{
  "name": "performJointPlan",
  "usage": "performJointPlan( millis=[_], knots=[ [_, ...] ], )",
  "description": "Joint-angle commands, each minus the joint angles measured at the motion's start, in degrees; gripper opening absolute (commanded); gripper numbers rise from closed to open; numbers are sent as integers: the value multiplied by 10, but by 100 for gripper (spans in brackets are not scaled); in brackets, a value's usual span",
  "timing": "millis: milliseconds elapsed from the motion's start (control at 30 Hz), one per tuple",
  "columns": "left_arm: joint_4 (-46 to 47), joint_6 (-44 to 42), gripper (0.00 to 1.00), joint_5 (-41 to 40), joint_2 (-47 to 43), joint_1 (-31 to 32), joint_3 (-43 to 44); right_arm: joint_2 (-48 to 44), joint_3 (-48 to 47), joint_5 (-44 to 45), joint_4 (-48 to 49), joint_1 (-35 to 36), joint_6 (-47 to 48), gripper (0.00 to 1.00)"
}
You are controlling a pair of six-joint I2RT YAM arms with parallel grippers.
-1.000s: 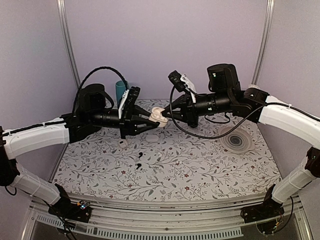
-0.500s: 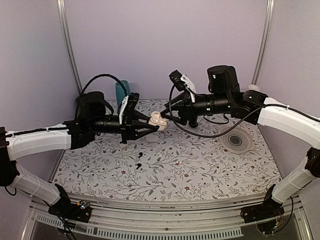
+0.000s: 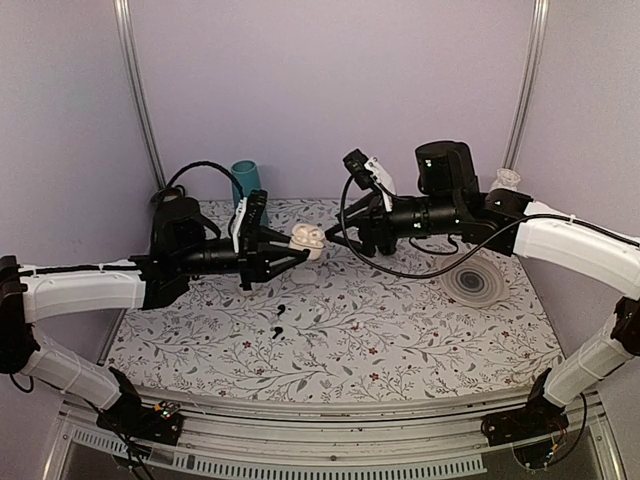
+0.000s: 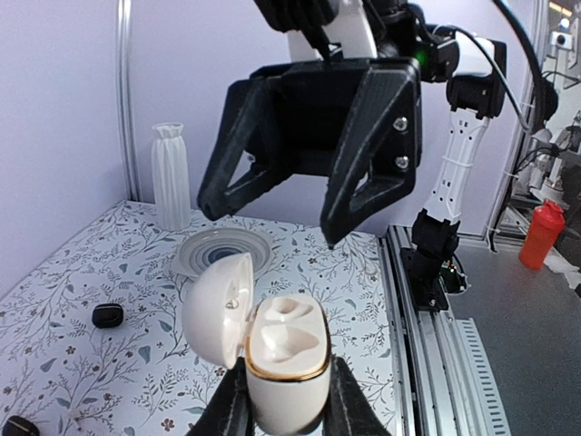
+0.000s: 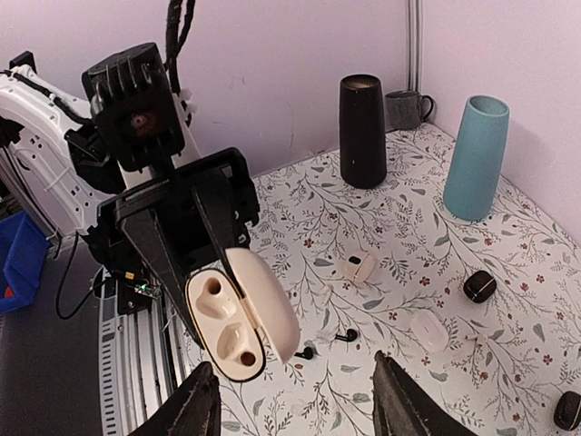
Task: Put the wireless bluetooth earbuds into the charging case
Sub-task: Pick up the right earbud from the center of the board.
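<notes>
Right tool [image 4: 268,222] backed off, spread; glossy white charging case [image 4: 286,381] hinged open

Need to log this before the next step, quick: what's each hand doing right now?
Left hand: closed on the open charging case.
Right hand: open, holding nothing.

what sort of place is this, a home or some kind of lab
Probably a robotics lab cell, not a home: the black-and-white left arm and right arm are bolted to a grooved metal rail, and plain lilac panel walls box in the floral-patterned table.
</notes>
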State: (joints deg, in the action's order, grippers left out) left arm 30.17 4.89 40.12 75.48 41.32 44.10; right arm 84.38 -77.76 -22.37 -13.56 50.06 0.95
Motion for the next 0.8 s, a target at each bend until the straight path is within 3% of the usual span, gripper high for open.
performJointPlan(
  millis=[0, 267, 767],
  knots=[
    [56, 33, 0, -29, 0, -14, -20, -34, 31, 32, 16, -11, -36, 57],
    [56, 35, 0, -65, -14, -20, -30, -67, 126, 83, 4, -64, -132, 57],
    [53, 33, 0, -69, -22, -26, -30, -47, 264, 166, -11, -152, -312, 52]
  ],
)
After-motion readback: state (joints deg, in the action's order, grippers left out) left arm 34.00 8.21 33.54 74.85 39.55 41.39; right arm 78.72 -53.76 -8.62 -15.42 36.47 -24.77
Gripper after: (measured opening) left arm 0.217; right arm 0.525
